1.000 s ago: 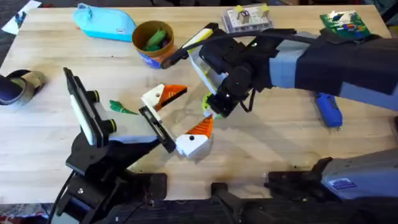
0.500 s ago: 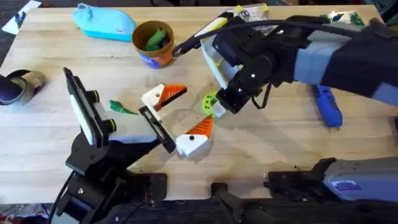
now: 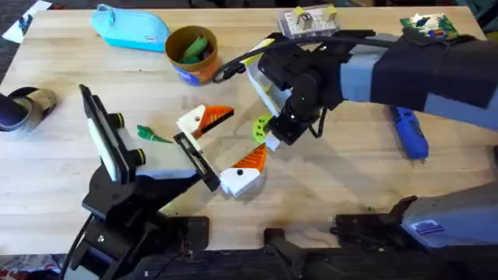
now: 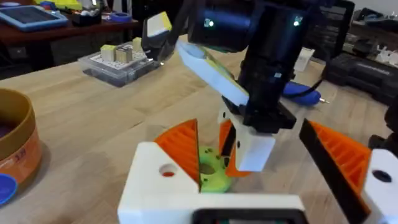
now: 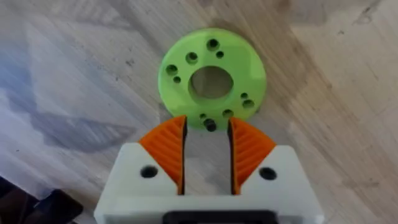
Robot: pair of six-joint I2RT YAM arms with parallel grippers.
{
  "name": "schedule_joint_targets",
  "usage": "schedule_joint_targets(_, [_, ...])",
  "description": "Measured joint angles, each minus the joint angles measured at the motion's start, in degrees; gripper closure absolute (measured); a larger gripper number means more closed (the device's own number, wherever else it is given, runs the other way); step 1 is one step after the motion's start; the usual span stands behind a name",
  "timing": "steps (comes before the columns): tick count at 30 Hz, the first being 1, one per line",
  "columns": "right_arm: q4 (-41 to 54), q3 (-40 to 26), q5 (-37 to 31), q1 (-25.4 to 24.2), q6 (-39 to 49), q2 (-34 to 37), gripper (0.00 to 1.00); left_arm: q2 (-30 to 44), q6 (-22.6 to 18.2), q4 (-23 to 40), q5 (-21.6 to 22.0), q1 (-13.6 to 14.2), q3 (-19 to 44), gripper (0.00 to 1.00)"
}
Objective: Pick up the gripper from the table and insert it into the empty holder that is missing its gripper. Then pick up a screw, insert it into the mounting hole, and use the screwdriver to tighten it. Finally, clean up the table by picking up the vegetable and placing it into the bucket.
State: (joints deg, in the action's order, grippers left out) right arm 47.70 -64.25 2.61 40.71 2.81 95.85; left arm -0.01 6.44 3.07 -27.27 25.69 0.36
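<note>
My right gripper (image 3: 273, 140) hangs low over the table (image 3: 350, 179), open by a narrow gap (image 5: 207, 127) with only wood in it. Its tips touch the rim of a lime-green disc (image 5: 211, 78) (image 3: 261, 126). The holder (image 3: 198, 161), a black flat bar, ends my left arm. One white, orange-tipped gripper (image 3: 204, 118) sits at its far end and another (image 3: 243, 173) at its near end; I cannot tell which is mounted. The vegetable (image 3: 152, 134) lies left of the bar. The bucket (image 3: 191, 54) holds green pieces. The screwdriver (image 3: 410, 134) lies at the right. The screw is too small to tell.
A light-blue pouch (image 3: 131, 27) lies beside the bucket. At the back stand a clear parts box (image 3: 309, 23) and a green board (image 3: 428, 29). A dark object (image 3: 19, 105) sits at the left edge. Bare wood stretches between the disc and the screwdriver.
My right gripper lifted up and to the right off the disc, then came back down to its rim. The disc, both orange-tipped blocks and the left arm stayed put.
</note>
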Motion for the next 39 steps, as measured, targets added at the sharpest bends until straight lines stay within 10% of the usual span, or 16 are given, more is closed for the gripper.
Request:
schedule_joint_targets(6, [-0.1, 0.0, 0.0, 0.0, -0.2, 0.0, 0.989, 0.0, 0.0, 0.0, 0.0, 0.0, 0.0, 0.015])
schedule_joint_targets(18, [4.6, -2.1, 0.0, -0.6, -0.3, -0.1, 0.994, 0.0, 0.0, 0.0, 0.0, 0.0, 0.0, 0.014])
schedule_joint_targets(39, [18.4, -28.2, 1.0, 2.9, -1.1, -7.4, 0.995, 0.0, 0.0, 0.0, -8.1, 0.0, 0.0, 0.014])
